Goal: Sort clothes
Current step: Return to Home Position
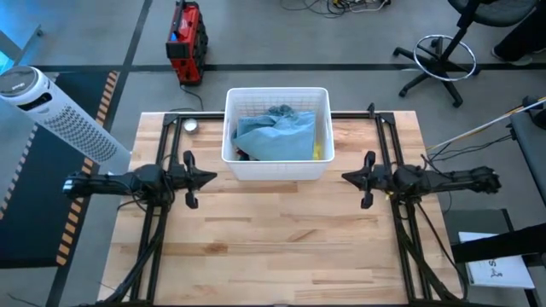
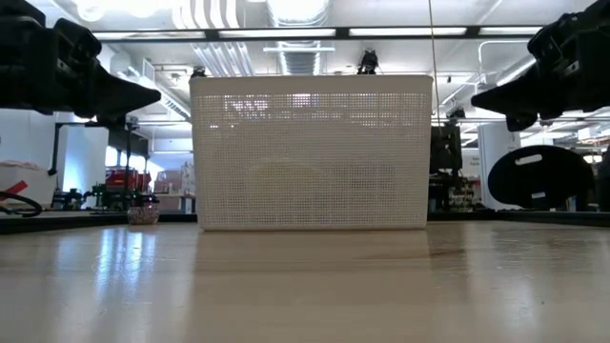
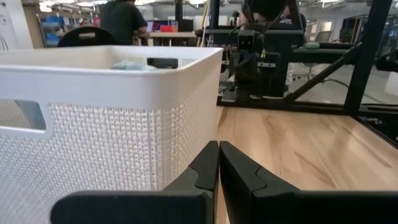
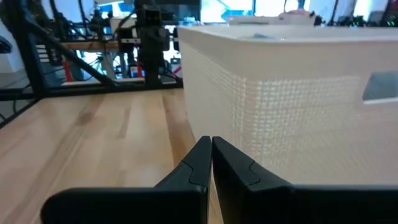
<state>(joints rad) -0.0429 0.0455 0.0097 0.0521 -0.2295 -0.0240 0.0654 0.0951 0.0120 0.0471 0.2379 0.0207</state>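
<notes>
Both my arms hover well above mid-worktop, one on each side of the white perforated plastic basket (image 1: 277,169). My left gripper (image 1: 211,178) has its fingers pressed together and carries nothing. My right gripper (image 1: 346,177) is in the same condition. The two point inward at each other, just in front of the basket and clear of its walls.

The clothes lie inside the basket, at the far centre of the pale wooden worktop (image 1: 281,239), midway between the grippers, so neither arm is nearer. The light blue denim jeans (image 1: 277,136) lie on top, spread across the basket's width. A bright yellow garment (image 1: 319,152) shows at the right wall and a dark piece (image 1: 242,155) at the front left.

Most of what lies beneath the jeans is covered. In the low view the mesh wall screens the contents. I judge that no further reach is required.
</notes>
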